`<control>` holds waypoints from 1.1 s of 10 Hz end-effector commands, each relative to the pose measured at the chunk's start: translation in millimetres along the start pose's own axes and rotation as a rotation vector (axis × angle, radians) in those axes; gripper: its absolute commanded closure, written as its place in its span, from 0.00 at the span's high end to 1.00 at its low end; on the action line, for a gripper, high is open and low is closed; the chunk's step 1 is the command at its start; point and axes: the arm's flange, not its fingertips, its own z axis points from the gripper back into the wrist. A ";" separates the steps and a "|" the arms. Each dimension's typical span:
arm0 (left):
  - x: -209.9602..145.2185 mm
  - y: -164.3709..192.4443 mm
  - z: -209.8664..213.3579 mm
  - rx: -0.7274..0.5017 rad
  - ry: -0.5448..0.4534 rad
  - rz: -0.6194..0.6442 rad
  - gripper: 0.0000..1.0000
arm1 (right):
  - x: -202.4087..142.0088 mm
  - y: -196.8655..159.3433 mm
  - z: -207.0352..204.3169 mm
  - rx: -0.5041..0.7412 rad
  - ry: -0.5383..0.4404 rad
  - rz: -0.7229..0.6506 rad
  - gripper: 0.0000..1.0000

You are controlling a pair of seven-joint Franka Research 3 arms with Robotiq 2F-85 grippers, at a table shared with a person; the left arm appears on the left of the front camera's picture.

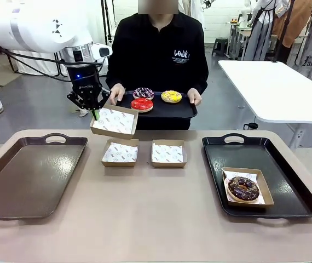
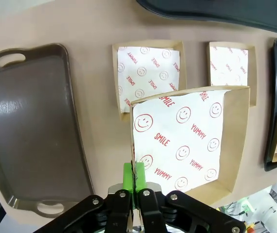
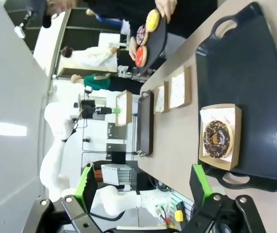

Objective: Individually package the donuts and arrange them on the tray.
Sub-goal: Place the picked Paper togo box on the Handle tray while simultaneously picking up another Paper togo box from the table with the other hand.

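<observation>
One donut out of four is judged to be finished: the chocolate ring donut with coloured sprinkles (image 1: 243, 188) is lying in a paper-lined brown cardboard box (image 1: 261, 181) on the black tray (image 1: 243, 150) at the right side of the desk (image 1: 156, 219). The glossy red ring donut (image 1: 142, 104), the yellow sprinkled ring donut (image 1: 171, 96) and the dark ring donut with pink-white sprinkles (image 1: 143, 93) are unpacked; they are carried on a black serving tray (image 1: 183, 111) held by the person at the far side. The left pincer (image 1: 96, 113) is closed on one wall of an empty lifted cardboard box (image 1: 114, 121), which is held tilted in the air just beside this serving tray, so the second packaging is judged to be in preparation. Two empty paper-lined boxes (image 1: 120, 153) are waiting in the middle of the desk, and nothing is placed on the brown tray (image 1: 30, 175) at the left. The right pincer (image 3: 143, 182) is spread open and nothing is held in it. Three donuts are therefore left to be boxed and arranged.
</observation>
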 end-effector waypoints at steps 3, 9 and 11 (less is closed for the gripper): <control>8.4 2.1 -2.1 0.000 0.009 0.006 0.00 | -7.1 -3.4 5.3 0.020 -0.001 0.008 1.00; 8.4 2.1 -2.1 0.000 0.009 0.006 0.00 | -7.1 -3.4 5.3 0.020 -0.001 0.008 1.00; 8.4 2.1 -2.1 0.000 0.009 0.006 0.00 | -7.1 -3.4 5.3 0.020 -0.001 0.008 1.00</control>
